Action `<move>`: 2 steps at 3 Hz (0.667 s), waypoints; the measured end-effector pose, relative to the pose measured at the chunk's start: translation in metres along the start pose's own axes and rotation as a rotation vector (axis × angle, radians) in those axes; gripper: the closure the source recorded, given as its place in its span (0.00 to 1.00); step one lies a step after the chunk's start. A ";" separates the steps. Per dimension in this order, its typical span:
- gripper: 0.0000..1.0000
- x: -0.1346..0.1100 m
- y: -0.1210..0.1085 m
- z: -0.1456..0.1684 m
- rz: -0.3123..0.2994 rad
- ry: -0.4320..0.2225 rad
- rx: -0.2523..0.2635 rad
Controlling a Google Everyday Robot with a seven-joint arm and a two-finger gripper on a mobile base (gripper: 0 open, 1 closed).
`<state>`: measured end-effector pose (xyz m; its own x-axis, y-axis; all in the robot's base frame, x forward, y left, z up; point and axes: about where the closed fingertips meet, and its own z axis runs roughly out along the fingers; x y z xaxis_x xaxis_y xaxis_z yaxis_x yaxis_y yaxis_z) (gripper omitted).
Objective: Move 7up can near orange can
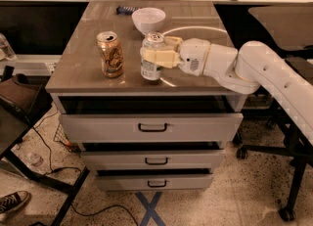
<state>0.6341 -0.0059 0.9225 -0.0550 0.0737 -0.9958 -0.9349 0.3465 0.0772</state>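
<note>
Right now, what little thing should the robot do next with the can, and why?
Probably open the gripper and let go: it is shut on the 7up can, which is upright, apparently at the tabletop, close beside the orange can, with a small gap between.

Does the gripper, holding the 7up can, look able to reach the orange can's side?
Probably yes: the gripper, shut on the 7up can, is close beside the orange can, only bare tabletop between them; the white bowl sits behind, off that path.
</note>
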 end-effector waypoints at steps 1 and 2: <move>1.00 0.017 0.004 0.013 -0.029 0.036 0.021; 0.84 0.019 0.004 0.016 -0.031 0.038 0.022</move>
<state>0.6347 0.0123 0.9050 -0.0400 0.0268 -0.9988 -0.9285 0.3684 0.0470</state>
